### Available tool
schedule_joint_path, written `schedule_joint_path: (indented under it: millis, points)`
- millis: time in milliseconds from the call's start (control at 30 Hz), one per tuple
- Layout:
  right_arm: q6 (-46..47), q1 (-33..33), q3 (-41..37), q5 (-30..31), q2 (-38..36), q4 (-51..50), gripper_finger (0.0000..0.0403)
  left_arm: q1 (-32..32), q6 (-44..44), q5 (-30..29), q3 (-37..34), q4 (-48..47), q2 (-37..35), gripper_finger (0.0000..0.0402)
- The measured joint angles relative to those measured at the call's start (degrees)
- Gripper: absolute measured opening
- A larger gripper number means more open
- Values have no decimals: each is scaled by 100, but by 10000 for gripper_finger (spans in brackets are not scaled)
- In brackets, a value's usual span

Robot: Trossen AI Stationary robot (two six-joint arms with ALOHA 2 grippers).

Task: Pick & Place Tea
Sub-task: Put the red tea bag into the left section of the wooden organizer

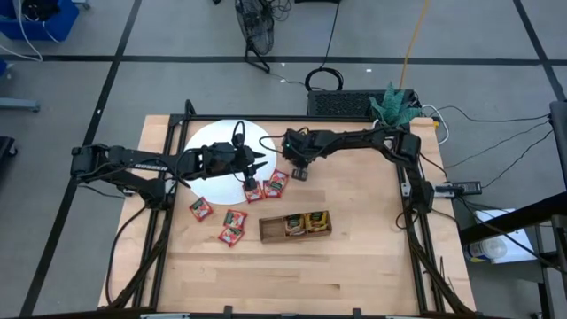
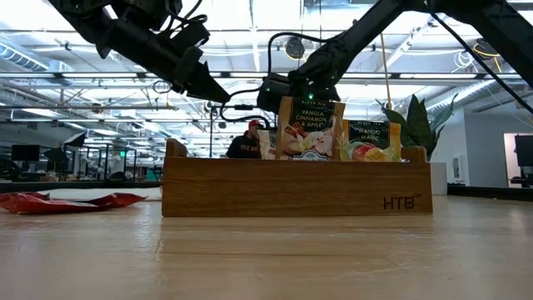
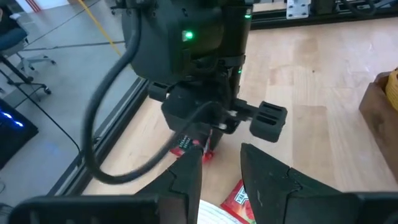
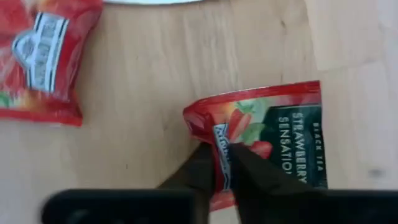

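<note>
The right end effector [image 4: 222,163] is down over a red tea sachet [image 4: 264,137], its two dark fingers nearly together and pinching the sachet's edge. The sachet is flat and square, red with a dark green panel reading "STRAWBERRY SENSATION" and a strawberry picture. A second red sachet [image 4: 43,59] lies flat on the wooden surface [image 4: 149,74] near it, apart from it, and crinkled.

From above, the gripped sachet [image 1: 276,183] sits just to the right of the white disc [image 1: 215,146], beside another red one [image 1: 253,191]. More red sachets lie on the surface to the left: one [image 1: 200,209] alone, and two [image 1: 233,226] close together.

The wooden tray [image 1: 296,226] holds upright sachets in its middle and right compartments: "Vanilla, Cinnamon & Apple" [image 2: 310,127] and "Mango Magic" [image 2: 369,139]. Its left compartment looks bare.

The left end effector [image 1: 251,166] hangs over the disc's right edge, fingers partly apart and holding nothing, pointing toward the right one.
</note>
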Motion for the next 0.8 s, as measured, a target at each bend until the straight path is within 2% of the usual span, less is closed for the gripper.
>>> schedule_joint_path:
  millis: [100, 267, 367, 467, 600, 667, 800]
  points:
    - [-272, 239, -23, 390, -70, -4, 13, 2, -67, 0, 0, 0, 0, 115]
    - [-1198, 983, -36, 2145, -438, 66, 5, -4, -302, 36, 0, 40, 0, 115]
    - [-1710, 1447, -28, 3220, -519, 403, 3, -11, -635, 148, 15, 248, 6, 115]
    - [-2337, 1811, -34, 4017, -508, 934, 3, -36, -860, 411, 20, 482, 87, 115]
    - [-2926, 2067, -39, 4487, -510, 1511, 2, -35, -983, 1010, 22, 639, 78, 115]
    - [-2998, 2132, -39, 4607, -510, 1536, 1, -35, -1054, 1232, 22, 638, 71, 115]
    - [-2936, 2195, -39, 5247, -535, 1287, 1, -58, -747, 1944, 7, 209, -285, 115]
